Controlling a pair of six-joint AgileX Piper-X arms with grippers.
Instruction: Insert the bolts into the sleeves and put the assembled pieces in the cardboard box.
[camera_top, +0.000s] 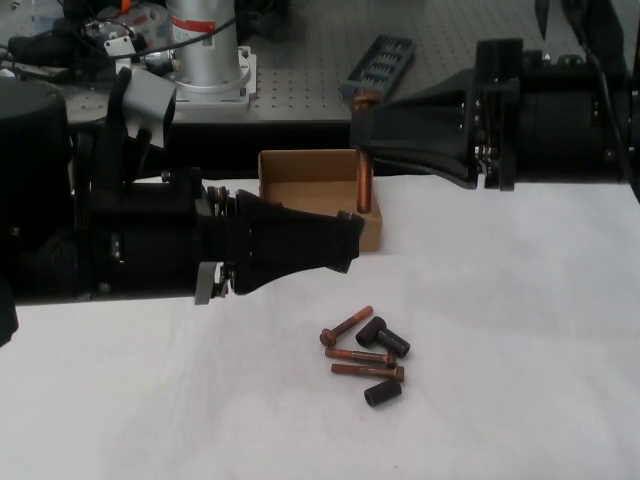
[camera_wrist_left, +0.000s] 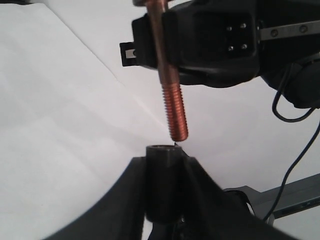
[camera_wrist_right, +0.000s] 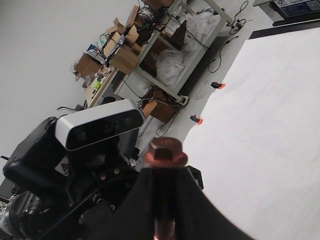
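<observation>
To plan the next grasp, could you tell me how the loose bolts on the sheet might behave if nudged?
The loose bolts lie on their sides, so a nudge would probably roll them, curving around the wider heads. They look metallic, so likely stiff and heavy.

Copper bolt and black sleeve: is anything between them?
No. In the left wrist view, a bare gap separates the threaded copper bolt from the black cylindrical sleeve below it.

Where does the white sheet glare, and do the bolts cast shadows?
High view: white sheet evenly lit, faint shadows beside the loose bolts. Left wrist view: sheet glares behind the held bolt. Right wrist view: right pincer dark against the bright sheet.
</observation>
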